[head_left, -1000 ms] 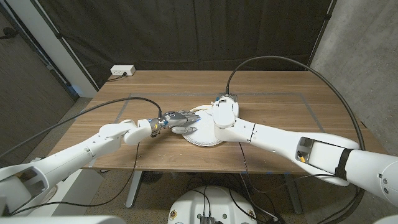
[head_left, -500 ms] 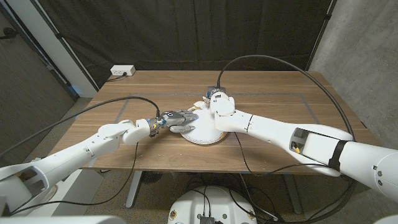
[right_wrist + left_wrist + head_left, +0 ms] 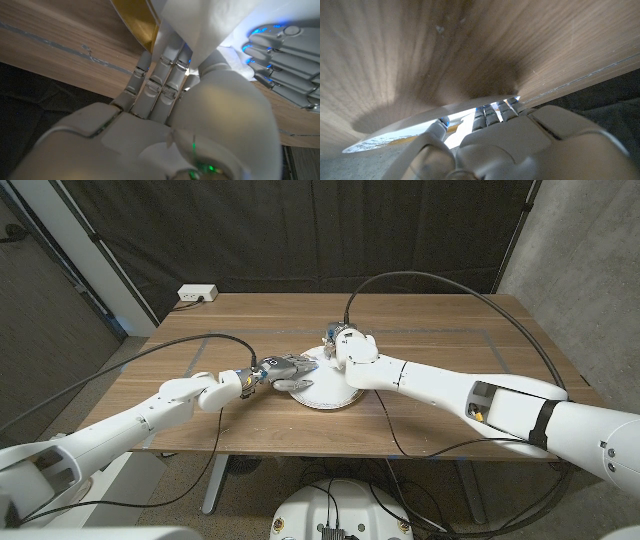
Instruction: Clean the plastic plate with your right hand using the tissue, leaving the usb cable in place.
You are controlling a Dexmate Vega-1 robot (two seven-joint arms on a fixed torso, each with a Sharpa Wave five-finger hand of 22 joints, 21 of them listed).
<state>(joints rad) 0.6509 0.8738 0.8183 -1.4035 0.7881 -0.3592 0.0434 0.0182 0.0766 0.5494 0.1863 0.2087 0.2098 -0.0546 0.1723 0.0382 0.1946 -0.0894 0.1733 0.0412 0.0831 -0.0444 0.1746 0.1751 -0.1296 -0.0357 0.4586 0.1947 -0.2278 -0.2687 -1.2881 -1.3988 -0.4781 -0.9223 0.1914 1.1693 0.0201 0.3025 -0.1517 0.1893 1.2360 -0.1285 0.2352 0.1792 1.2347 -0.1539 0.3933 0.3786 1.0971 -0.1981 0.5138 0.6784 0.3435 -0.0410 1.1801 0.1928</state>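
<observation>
No legible writing on anything. Right hand point(image 3: 165, 95) pinches the white tissue point(image 3: 200, 25) over the plastic plate point(image 3: 325, 388). Left hand point(image 3: 285, 371) is at the plate's rim, fingers open.

White arms with black cables; grey left hand point(image 3: 285, 370).

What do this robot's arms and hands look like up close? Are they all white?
Mostly. Both arms are glossy white rounded shells with black bands at the joints, and a black cable loops out from each wrist. The right arm carries a small yellow marking. The left hand is grey metal lit with blue lights; the right hand has pale segmented fingers behind a smooth white back.
</observation>
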